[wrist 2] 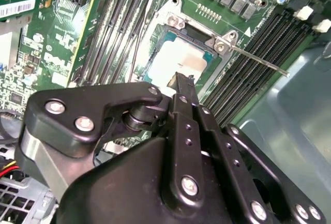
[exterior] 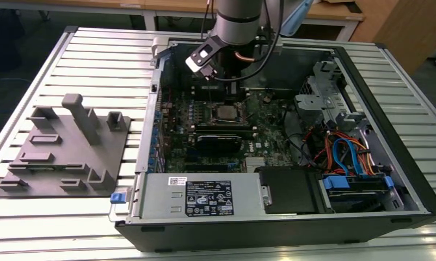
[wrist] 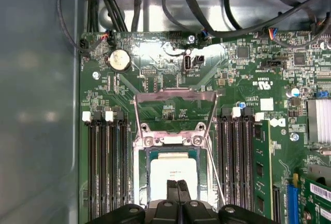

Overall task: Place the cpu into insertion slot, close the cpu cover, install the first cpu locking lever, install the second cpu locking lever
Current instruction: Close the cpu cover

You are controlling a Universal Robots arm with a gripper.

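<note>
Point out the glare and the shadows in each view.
Second wrist view: glare whitens the cpu top. First wrist view: a reflection washes out the board beside the battery. Exterior view: bright table, case interior in shade.

Exterior view: high, angled down over the open computer case (exterior: 276, 234) on the slatted table (exterior: 58, 223). First wrist view: close, straight down on the motherboard (wrist: 155, 84). Second wrist view: closer, oblique. Both share the insertion slot (wrist: 140, 177).
</note>
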